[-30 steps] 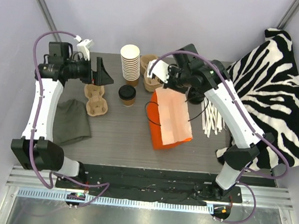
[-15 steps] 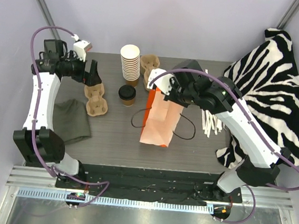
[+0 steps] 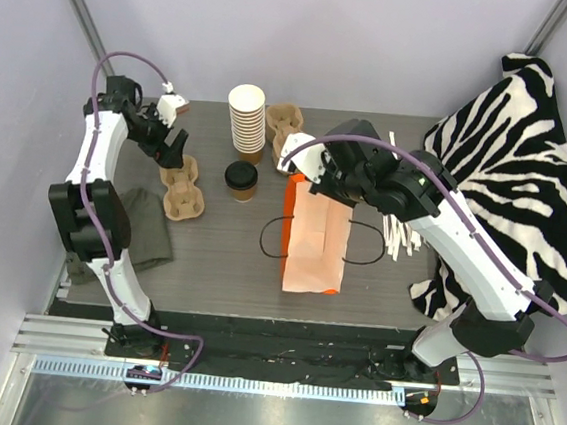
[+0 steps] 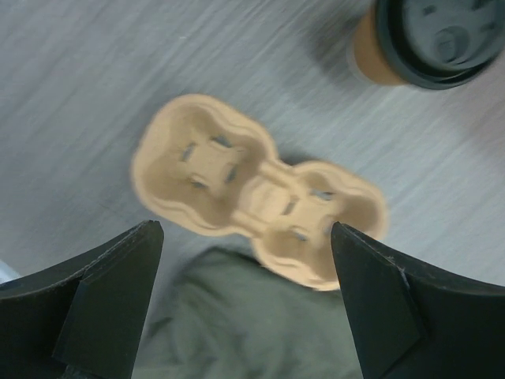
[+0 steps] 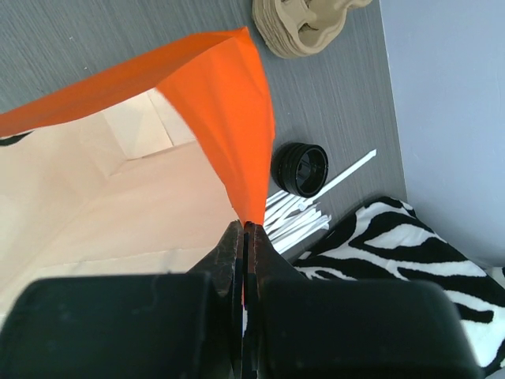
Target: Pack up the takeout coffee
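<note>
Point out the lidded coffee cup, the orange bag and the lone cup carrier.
lidded coffee cup [image 3: 241, 175], top view, black lid.
orange bag [image 3: 316, 236], top view, pale face.
lone cup carrier [image 4: 260, 189], left wrist view, middle bridge.

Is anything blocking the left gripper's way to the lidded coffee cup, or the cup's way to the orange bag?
Nothing visible. The open left gripper hangs over the flat cardboard carrier, beside the coffee cup. Only bare table lies between cup and orange bag, which the right gripper pinches.

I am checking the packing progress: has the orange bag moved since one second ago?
Yes. The orange bag, held by the right gripper, has swung its near end to the left, away from the white straws.
</note>
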`<act>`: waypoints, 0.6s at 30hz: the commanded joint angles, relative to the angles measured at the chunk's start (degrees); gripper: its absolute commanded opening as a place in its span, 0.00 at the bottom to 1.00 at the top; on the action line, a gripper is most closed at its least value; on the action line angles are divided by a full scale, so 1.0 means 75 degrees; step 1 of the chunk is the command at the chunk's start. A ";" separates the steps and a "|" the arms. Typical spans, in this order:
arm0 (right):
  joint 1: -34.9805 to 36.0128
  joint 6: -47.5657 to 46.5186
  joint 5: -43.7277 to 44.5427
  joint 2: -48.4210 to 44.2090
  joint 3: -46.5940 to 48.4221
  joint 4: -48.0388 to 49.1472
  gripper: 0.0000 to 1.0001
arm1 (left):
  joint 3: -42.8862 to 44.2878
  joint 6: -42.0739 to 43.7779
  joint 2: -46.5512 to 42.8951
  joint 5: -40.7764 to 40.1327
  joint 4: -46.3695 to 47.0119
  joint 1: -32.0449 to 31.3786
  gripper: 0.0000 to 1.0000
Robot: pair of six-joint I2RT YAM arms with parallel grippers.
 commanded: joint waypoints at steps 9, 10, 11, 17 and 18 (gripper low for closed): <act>0.0170 0.0034 0.0094 0.0063 0.0185 0.0050 0.01 | 0.2184 0.2030 0.2249 0.0071 -0.0955 0.0354 0.90; 0.0182 0.0023 0.0094 0.0086 0.0162 0.0050 0.01 | 0.2231 0.2217 0.2344 0.0059 -0.0979 0.0366 0.90; 0.0182 0.0022 0.0083 0.0098 0.0150 0.0050 0.01 | 0.2267 0.2265 0.2403 0.0048 -0.0968 0.0366 0.90; 0.0193 -0.0001 0.0059 0.0227 0.0196 0.0050 0.01 | 0.2699 0.2442 0.3175 -0.0057 -0.1062 0.0366 0.88; 0.0193 -0.0013 0.0048 0.0239 0.0208 0.0038 0.01 | 0.2759 0.2442 0.3258 -0.0093 -0.1073 0.0366 0.86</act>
